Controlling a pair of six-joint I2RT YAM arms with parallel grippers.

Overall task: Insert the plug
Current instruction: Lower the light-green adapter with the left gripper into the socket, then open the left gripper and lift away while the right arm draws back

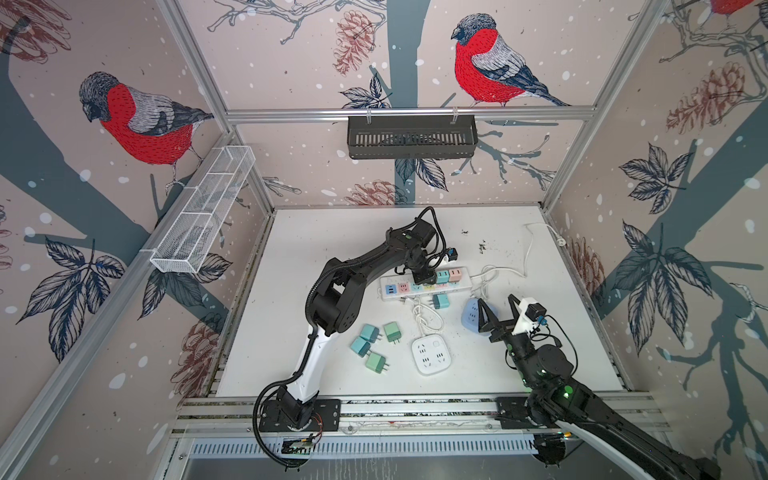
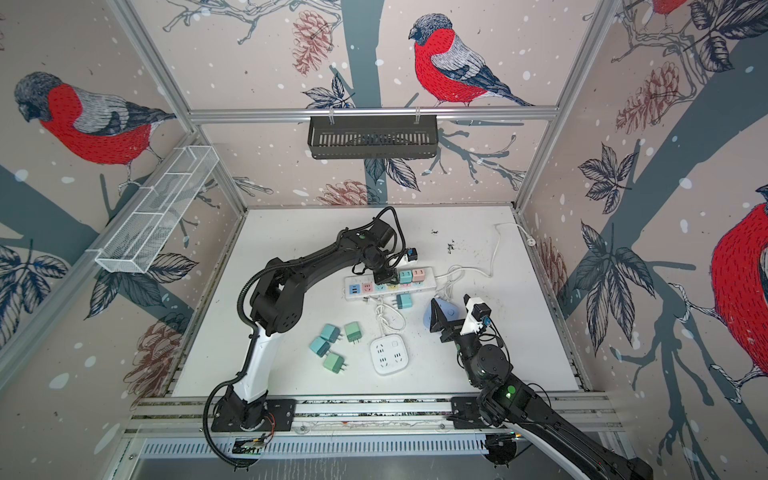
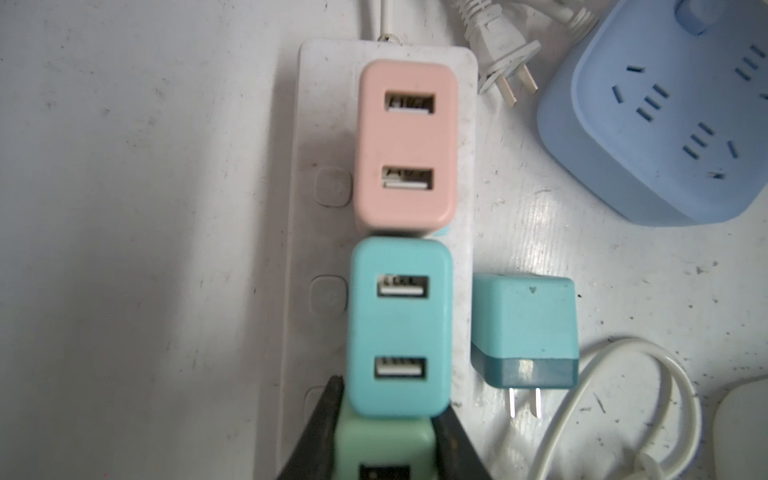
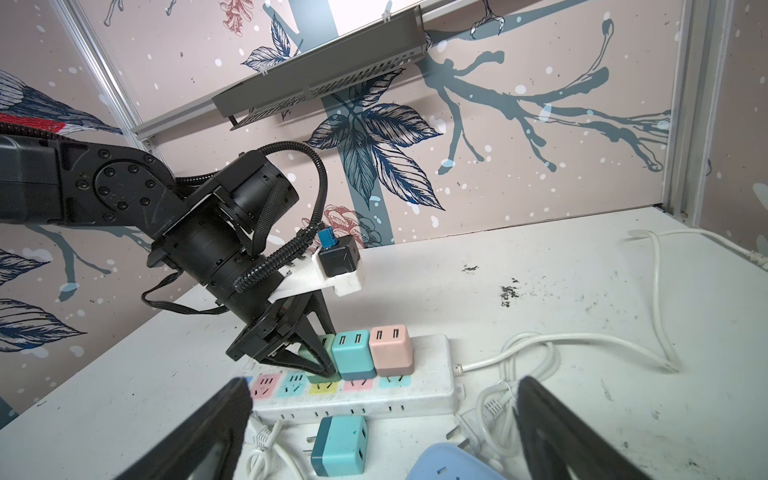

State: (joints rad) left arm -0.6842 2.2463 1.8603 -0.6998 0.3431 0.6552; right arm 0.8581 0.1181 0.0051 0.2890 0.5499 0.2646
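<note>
I had the left gripper clamped narrow on the green plug. It stood upright on the power strip, touching the teal plug, with the pink plug seated next along. I couldn't tell whether its prongs were fully home. The right gripper hung with its jaws wide over the blue socket. A wire basket and a black basket hung on the frame rails, but I couldn't make out their contents. No printing was legible.
</note>
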